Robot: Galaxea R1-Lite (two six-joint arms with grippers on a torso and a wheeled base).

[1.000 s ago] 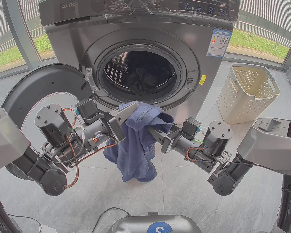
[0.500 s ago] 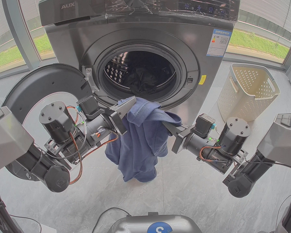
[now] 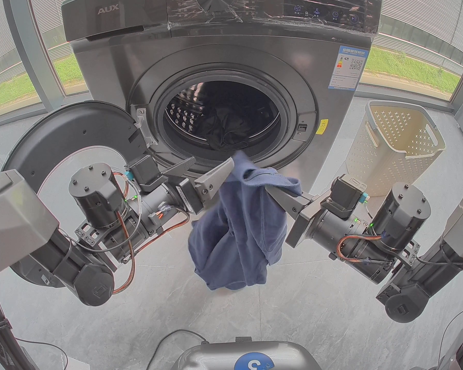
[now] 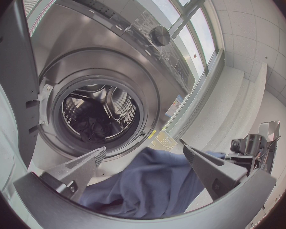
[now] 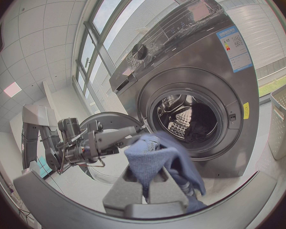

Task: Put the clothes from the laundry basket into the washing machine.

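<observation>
Right gripper (image 3: 268,190) clamped on shirt (image 3: 239,237); left gripper (image 3: 213,163) wide open, apparently holding nothing. Risk: the shirt's hanging tail catches the washer rim (image 3: 293,129) and pulls free.

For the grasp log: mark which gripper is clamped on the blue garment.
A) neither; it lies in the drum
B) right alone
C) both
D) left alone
B: the right gripper is shut on the blue garment, while the left gripper stands open, its fingers spread wide with the cloth loose between them.
</observation>
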